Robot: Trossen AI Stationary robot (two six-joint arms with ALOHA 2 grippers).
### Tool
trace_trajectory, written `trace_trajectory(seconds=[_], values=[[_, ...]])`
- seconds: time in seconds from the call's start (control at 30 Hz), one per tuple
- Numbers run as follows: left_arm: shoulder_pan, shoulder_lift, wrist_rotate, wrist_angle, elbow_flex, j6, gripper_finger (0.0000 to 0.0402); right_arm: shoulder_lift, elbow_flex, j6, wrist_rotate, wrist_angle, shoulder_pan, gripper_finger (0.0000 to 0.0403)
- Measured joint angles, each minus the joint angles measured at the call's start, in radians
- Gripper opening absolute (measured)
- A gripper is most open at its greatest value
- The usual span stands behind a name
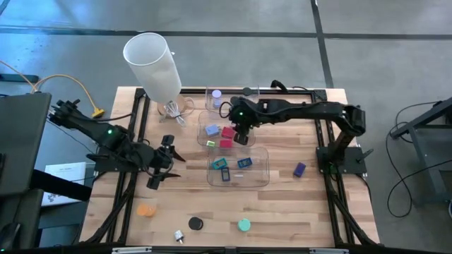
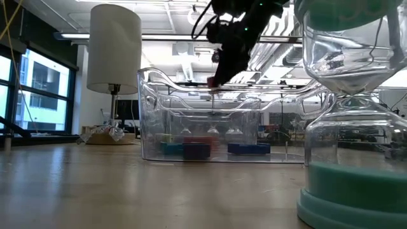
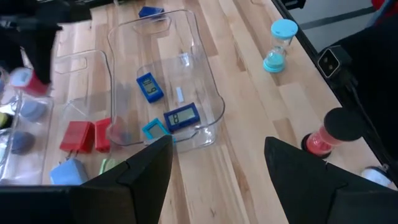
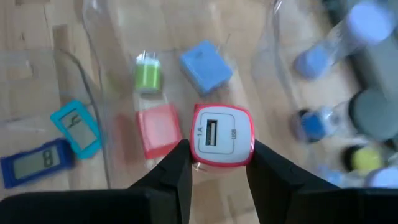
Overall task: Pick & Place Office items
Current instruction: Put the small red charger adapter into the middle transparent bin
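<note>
My right gripper (image 1: 242, 135) hangs over the clear bins at the table's middle, shut on a small pink-rimmed white USB charger block (image 4: 222, 137). Below it in the middle bin (image 1: 205, 121) lie two red blocks (image 4: 158, 129), a blue block (image 4: 206, 65) and a green block (image 4: 148, 73). The near bin (image 1: 263, 178) holds a teal and two blue pieces (image 1: 226, 169). My left gripper (image 1: 161, 169) is open and empty at the table's left, left of the bins. My right gripper pinches the charger block by two opposite sides (image 4: 194, 146) between its two fingers. The fingers point down from above. The block's face with the USB port is turned up toward the wrist camera. The block is lifted clear above the middle bin (image 2: 210, 79).
A tall white cylinder lamp (image 1: 152, 60) stands at the far left. An orange hourglass (image 1: 146, 209), a black one (image 1: 195, 224) and a teal one (image 1: 244, 225) stand near the front edge. A purple block (image 1: 299, 169) lies right of the bins. The far bin (image 1: 215, 95) holds round pieces.
</note>
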Motion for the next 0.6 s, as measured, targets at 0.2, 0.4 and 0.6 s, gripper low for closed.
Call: trace_trajectory(seconds=[0.2, 0.4, 0.6], values=[[-0.01, 0.0, 0.002, 0.089, -0.051, -0.023, 0.0246, 0.059, 0.0, 0.067, -0.026, -0.051, -0.027, 0.011], [-0.026, 0.006, 0.001, 0.14, -0.074, -0.031, 0.0246, 0.093, 0.002, 0.101, -0.038, -0.08, -0.057, 0.011], [-0.037, 0.019, 0.001, 0.145, -0.075, -0.04, 0.0246, 0.105, 0.002, 0.125, -0.084, -0.088, -0.079, 0.0127]])
